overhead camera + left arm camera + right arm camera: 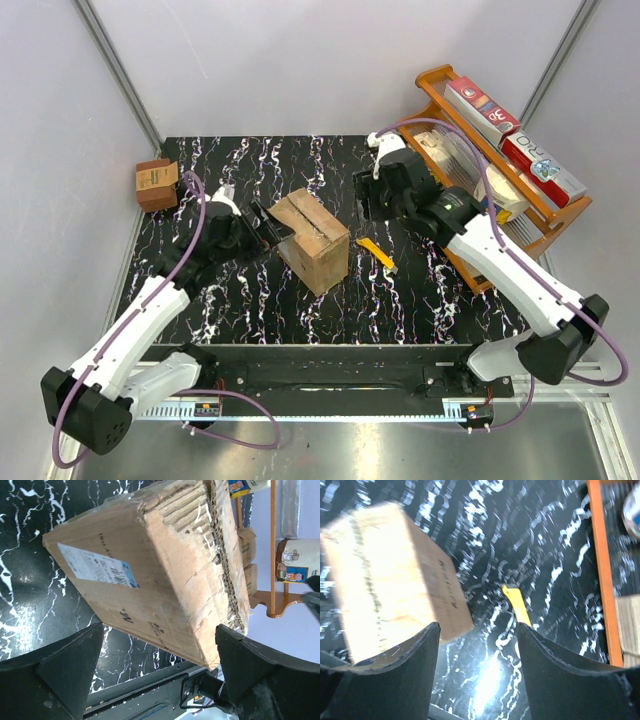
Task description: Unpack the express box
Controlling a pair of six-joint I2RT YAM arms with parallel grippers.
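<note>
The express box point(312, 240) is a brown corrugated carton standing mid-table, turned at an angle, its top flaps down. My left gripper point(268, 228) is open right at its left side. In the left wrist view the box point(150, 565) shows a white label point(97, 565) and a torn edge, and its lower corner reaches between the wide-apart fingers point(70, 665) of the left gripper point(159, 632). My right gripper point(378, 195) hovers open behind and right of the box. Its wrist view shows the box point(390, 575) on the left, with nothing between the jaws of the right gripper point(477, 627).
A yellow utility knife point(377, 253) point(516, 602) lies on the black marbled table just right of the box. A small darker brown box point(157, 184) sits at the table's far left edge. An orange rack point(500, 150) point(602, 570) with packaged goods stands at the right.
</note>
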